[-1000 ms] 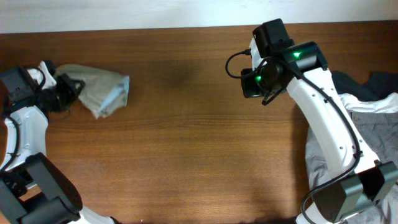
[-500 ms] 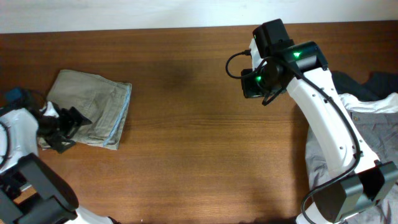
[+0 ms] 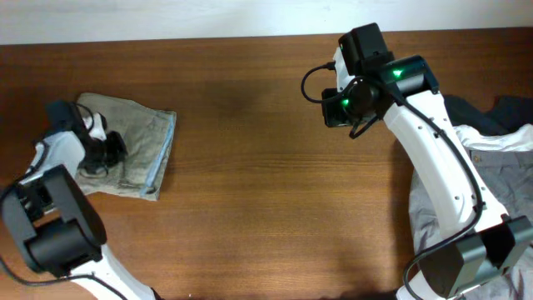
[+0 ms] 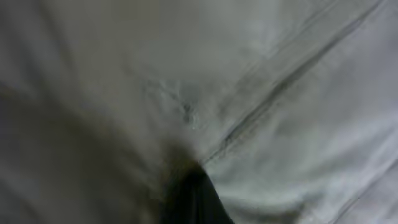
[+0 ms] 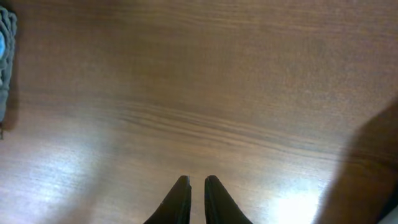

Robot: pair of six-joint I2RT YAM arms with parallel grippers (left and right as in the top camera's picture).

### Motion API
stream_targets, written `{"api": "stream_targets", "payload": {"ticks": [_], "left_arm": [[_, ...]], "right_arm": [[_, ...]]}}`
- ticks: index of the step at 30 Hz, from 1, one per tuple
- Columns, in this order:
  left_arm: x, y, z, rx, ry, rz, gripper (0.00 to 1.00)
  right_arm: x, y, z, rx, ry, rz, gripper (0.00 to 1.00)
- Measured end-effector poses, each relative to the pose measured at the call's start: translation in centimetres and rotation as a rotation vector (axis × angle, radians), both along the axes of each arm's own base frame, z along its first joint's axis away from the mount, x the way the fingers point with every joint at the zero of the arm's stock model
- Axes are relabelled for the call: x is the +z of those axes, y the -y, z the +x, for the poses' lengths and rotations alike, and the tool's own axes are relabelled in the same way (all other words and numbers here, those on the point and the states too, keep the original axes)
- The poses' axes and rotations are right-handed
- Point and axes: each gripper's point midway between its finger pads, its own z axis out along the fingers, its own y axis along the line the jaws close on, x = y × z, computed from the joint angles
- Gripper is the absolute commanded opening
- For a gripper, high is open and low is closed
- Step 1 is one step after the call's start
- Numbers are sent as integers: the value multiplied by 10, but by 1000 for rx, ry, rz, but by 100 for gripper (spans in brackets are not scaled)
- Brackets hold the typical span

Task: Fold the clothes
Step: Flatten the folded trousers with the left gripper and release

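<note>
The khaki shorts [image 3: 137, 137] lie folded in a flat packet at the table's left, with the pale blue inner edge [image 3: 167, 143] along the right side. My left gripper [image 3: 107, 151] rests on the packet's left half. In the left wrist view blurred khaki cloth [image 4: 249, 74] fills the frame, and a single dark finger wedge [image 4: 194, 200] shows at the bottom, fingers together. My right gripper [image 5: 197, 183] is shut and empty above bare wood. It sits at the table's upper right in the overhead view [image 3: 337, 110]. The shorts' edge [image 5: 5, 56] shows at the far left of the right wrist view.
A pile of other garments, grey [image 3: 500, 179], white [image 3: 500, 140] and dark navy [image 3: 508, 108], lies at the table's right edge under the right arm. The wooden table [image 3: 266, 192] stretches between the two arms. Its back edge meets a white wall.
The shorts went from a bunched hold at the back left to lying flat. My left gripper let go, dropped to the front left, then moved back onto the shorts. The right arm stayed still.
</note>
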Motion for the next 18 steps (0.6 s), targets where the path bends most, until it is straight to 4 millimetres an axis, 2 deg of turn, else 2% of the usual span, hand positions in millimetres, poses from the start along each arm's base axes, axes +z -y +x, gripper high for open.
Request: {"api": "stream_targets", "payload": {"ticks": [2, 5, 8, 10, 12, 14, 17, 18], "left_arm": [[-2, -7, 22, -6, 77, 28, 0], [-4, -15, 76, -38, 272, 60, 0], [-4, -9, 110, -76, 413, 40, 0], [-4, 1, 131, -93, 499, 23, 1], [-3, 6, 137, -98, 517, 19, 3], [-1, 13, 141, -110, 508, -8, 19], [4, 30, 130, -139, 404, -91, 28], [7, 38, 120, -157, 352, -115, 30]], "right_arm": [[1, -1, 2, 0, 10, 4, 13], [3, -2, 6, -3, 28, 11, 13], [4, -3, 9, -3, 38, 14, 13], [4, -3, 9, -3, 39, 14, 13], [4, -3, 9, -3, 37, 14, 13], [4, -3, 9, -3, 37, 14, 12], [4, -3, 9, -3, 39, 14, 12], [4, -3, 9, -3, 39, 14, 13]]}}
